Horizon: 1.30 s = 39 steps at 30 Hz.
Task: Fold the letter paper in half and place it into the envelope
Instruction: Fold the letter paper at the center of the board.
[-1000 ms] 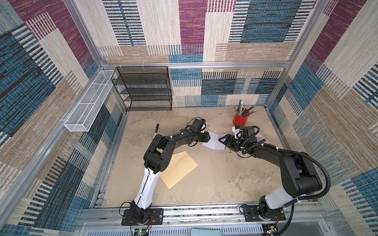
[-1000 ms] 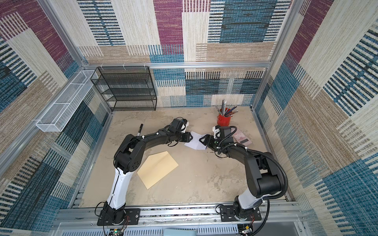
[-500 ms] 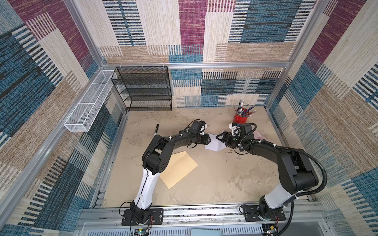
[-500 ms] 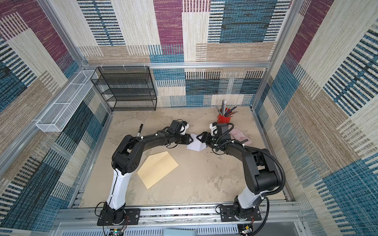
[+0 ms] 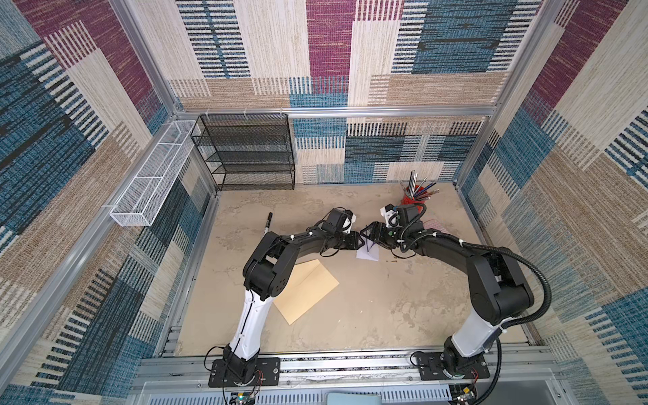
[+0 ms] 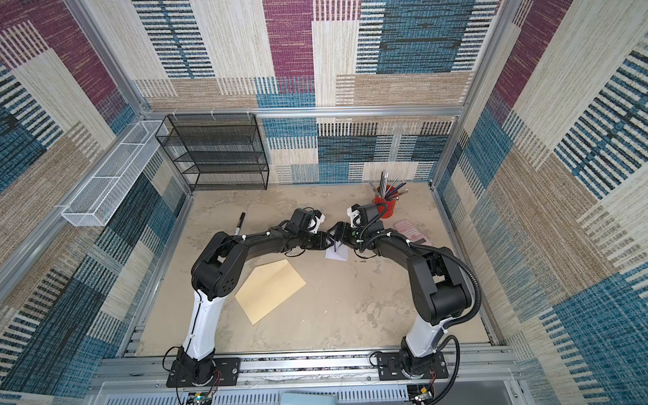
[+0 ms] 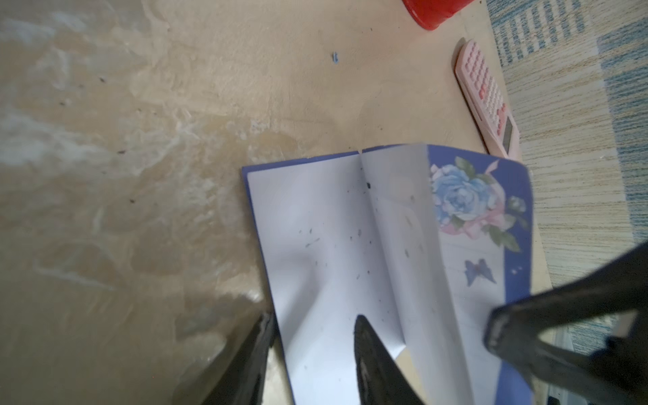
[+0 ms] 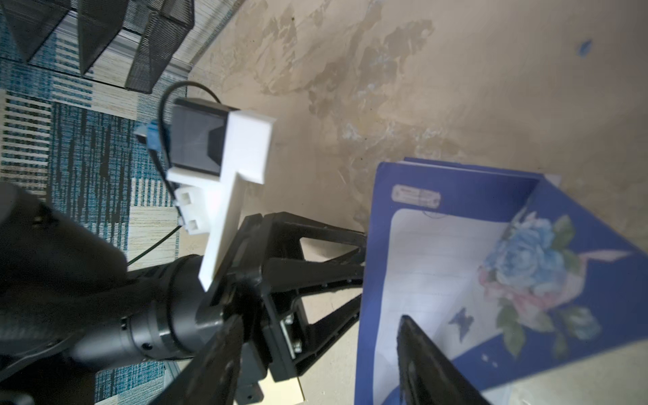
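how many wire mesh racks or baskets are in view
2: a black mesh shelf stands at the back, on the robot's left side; a white wire basket hangs further left, raised. None appears hidden.

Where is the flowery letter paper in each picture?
In a top view: the letter paper lies mid-table, at the left hand.
In a top view: same spot.
Left wrist: big and close, white back showing.
Right wrist: beside the left hand, blue flower side showing.
Shared landmark: the left hand, at the paper's edge.
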Available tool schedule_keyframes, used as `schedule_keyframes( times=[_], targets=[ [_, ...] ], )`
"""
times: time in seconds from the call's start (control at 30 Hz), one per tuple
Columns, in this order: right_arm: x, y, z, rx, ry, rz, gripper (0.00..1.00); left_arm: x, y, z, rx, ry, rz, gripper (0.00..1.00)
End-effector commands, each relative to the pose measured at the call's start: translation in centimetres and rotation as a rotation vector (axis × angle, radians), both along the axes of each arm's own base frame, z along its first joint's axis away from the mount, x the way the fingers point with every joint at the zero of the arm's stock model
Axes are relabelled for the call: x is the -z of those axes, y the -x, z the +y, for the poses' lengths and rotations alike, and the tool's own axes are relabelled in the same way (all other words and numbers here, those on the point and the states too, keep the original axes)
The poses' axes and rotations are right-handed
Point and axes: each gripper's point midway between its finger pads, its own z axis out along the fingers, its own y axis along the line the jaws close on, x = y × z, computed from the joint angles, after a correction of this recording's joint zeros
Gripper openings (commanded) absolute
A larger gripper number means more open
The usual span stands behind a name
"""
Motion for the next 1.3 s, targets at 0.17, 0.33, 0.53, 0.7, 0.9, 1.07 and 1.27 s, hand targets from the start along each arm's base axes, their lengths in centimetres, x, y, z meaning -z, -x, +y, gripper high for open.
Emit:
schedule_keyframes(
  times=[0.17, 0.33, 0.53, 0.7, 0.9, 1.07, 1.27],
  targets=[
    [-2.6, -1.5, 1.0, -0.003, 0.083, -0.085, 0.71, 5.2, 3.8, 3.0, -0.043, -0.150, 0.212, 0.43],
    [-6.9, -2.7, 0.3, 0.012, 0.136, -0.201, 0.72, 5.5, 3.9, 3.0, -0.044, -0.148, 0.219, 0.42],
    [-9.4, -3.7, -6.9, 0.137, 0.126, -0.215, 0.74, 5.6, 3.9, 3.1, -0.051, -0.145, 0.224, 0.42],
    [-4.2, -3.4, -16.0, 0.292, 0.262, -0.110, 0.75, 5.6, 3.8, 3.0, -0.053, -0.142, 0.225, 0.42],
    [3.1, -0.6, -19.1, 0.365, 0.231, 0.033, 0.76, 5.5, 3.7, 2.6, -0.050, -0.132, 0.230, 0.42],
    [4.5, -0.5, -19.3, 0.367, 0.205, 0.030, 0.76, 4.2, 3.8, 2.7, -0.048, -0.119, 0.206, 0.41],
    [3.0, -1.4, -19.3, 0.348, 0.227, -0.014, 0.75, 2.8, 3.4, 2.1, -0.042, -0.086, 0.196, 0.41]
  ],
)
